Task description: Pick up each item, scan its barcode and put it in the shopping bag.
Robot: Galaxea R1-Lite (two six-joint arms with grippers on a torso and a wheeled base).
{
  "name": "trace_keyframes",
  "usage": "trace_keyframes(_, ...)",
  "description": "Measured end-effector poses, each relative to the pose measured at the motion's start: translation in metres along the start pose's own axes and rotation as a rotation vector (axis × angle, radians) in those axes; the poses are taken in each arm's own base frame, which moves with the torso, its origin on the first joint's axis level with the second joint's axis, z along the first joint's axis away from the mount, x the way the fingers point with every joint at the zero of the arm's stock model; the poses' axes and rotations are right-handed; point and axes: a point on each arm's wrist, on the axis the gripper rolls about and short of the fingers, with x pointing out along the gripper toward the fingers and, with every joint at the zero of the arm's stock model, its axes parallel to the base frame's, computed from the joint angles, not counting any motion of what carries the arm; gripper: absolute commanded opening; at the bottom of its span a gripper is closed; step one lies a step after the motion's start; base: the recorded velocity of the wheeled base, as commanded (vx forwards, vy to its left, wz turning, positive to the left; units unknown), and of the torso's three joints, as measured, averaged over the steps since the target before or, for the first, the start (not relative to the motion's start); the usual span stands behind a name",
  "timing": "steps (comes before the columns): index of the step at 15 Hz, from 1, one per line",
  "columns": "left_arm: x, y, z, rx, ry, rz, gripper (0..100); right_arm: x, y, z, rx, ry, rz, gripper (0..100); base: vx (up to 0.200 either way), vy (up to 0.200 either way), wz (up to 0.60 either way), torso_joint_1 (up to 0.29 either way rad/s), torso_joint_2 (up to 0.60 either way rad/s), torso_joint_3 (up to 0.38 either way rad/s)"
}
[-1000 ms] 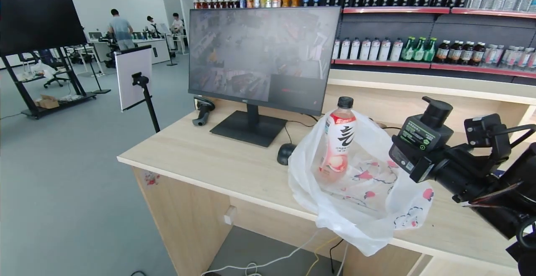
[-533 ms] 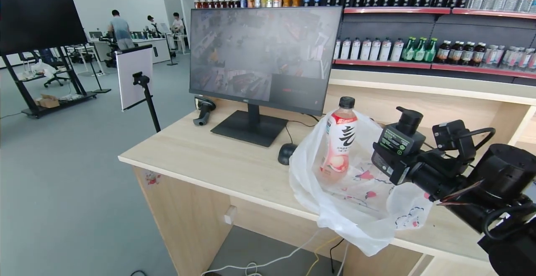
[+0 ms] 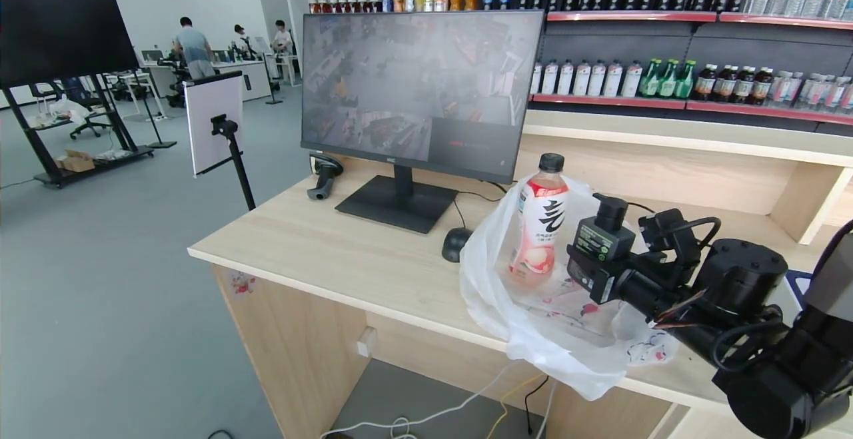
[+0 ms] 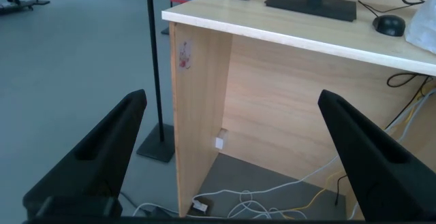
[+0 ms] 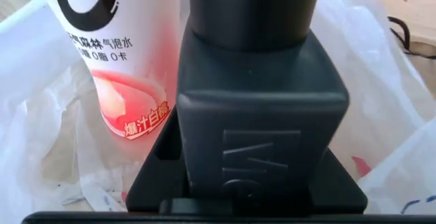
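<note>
Right fingers (image 5: 157, 180) pinch black bottle (image 3: 595, 239) over shopping bag (image 3: 493, 292) – pink drink (image 3: 540, 226) inside; left fingers (image 4: 102, 156) spread beside counter (image 4: 272, 67).

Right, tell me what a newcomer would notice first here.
The right gripper holds a dark bottle over the white shopping bag on the wooden counter. A pink-labelled drink bottle stands upright inside that bag, and a large monitor sits behind it, to the left.
</note>
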Motion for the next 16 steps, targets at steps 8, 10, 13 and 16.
trace_keyframes(8,0.0,0.0,0.0,0.0,0.0,0.0,100,0.014,-0.003,-0.023,0.008,0.052,-0.005,0,0.0,0.0,0.0,0.0,0.0,0.0)
trace_keyframes(10,0.0,0.0,0.0,0.0,0.0,0.0,100,0.016,-0.004,-0.026,0.01,0.062,-0.005,0,0.0,0.0,0.0,0.0,0.0,0.0)
trace_keyframes(13,0.0,0.0,0.0,0.0,0.0,0.0,100,0.016,-0.003,-0.032,0.013,0.085,-0.004,0,0.0,0.0,0.0,0.0,0.0,0.0)
trace_keyframes(16,0.0,0.0,0.0,0.0,0.0,0.0,100,0.016,-0.003,-0.036,0.015,0.1,-0.003,0,0.0,0.0,0.0,0.0,0.0,0.0)
